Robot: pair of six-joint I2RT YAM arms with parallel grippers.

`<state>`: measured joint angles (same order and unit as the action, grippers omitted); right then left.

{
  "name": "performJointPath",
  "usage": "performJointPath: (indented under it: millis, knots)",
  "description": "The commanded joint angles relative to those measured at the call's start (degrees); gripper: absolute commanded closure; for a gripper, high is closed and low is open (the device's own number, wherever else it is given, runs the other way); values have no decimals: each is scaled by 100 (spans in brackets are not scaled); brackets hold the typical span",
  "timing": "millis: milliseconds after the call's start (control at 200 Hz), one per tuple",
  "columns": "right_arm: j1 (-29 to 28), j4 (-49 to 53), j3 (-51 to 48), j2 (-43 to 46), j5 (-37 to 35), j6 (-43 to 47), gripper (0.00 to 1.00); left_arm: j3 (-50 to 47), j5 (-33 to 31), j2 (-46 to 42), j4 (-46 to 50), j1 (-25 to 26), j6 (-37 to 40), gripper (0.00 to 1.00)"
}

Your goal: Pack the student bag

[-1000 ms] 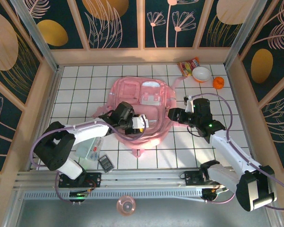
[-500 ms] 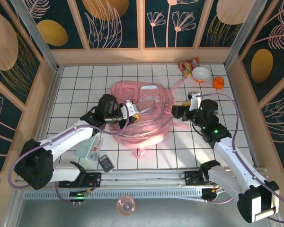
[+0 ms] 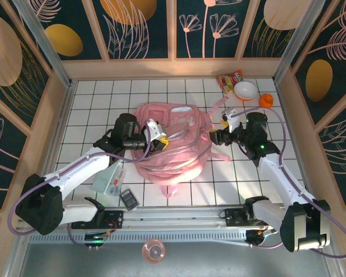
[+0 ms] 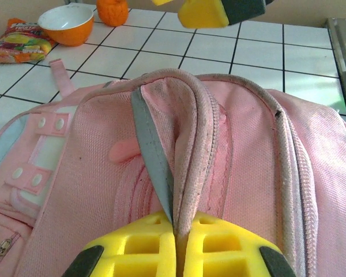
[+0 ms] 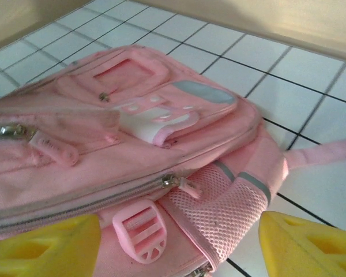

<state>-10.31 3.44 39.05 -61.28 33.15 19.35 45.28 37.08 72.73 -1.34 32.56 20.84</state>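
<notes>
Top view. The student bag (image 3: 173,153) lies in a rumpled heap at the middle of the tiled counter (image 3: 92,109), between your two arms. Your left arm (image 3: 81,167) runs from its base at the near left, low and long across the counter. Its wrist is turned toward the bag, and the left fingers (image 3: 156,130) are at the middle of the bag. Your right arm (image 3: 279,176) rises from the near right and leans inward, elbow out. The right fingers (image 3: 223,123) are at the bag's right side, by a strap. A snack packet (image 3: 229,80), a bowl (image 3: 245,90) and a small orange object (image 3: 266,101) sit at the far right corner, well apart from the bag. A clear case (image 3: 106,180) and a dark calculator (image 3: 128,199) lie near the left arm's base.

Left wrist. The left fingers (image 4: 132,249) are pressed together, pinching a fold of pink fabric and a grey-edged strap at the top of the bag (image 4: 242,167). The fold stands up from the grip. The bowl (image 4: 66,23) and packet (image 4: 17,43) show beyond.

Right wrist. The right fingers (image 5: 46,247) stand wide apart, holding nothing. The bag (image 5: 104,138) lies ahead, with its mesh side pocket (image 5: 228,208) and a pink buckle (image 5: 141,231) in the gap between them. You cannot tell whether either finger touches the fabric.
</notes>
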Motion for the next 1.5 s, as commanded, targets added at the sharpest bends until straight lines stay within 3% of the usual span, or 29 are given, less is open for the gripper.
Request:
performJointPath:
  millis: [0, 560, 716, 836, 1151, 1496]
  knots:
    - [34, 106, 391, -284, 854, 1030, 29, 420, 634, -277, -633, -18, 47, 100]
    - [0, 695, 1287, -1997, 1647, 2591, 31, 597, 717, -193, -430, -21, 286, 100]
    - [-245, 741, 1393, -2308, 1661, 2531, 33, 618, 703, -180, -434, -18, 302, 100]
    - [-322, 840, 1348, -2398, 2086, 2429, 35, 614, 660, -180, -504, -20, 271, 100]
    - [-734, 1902, 1074, -1744, 1906, 2582, 38, 556, 343, -151, -586, -19, 315, 100]
    - [-736, 2099, 557, 30, 1461, 2031, 36, 470, 317, -174, -560, -13, 386, 100]
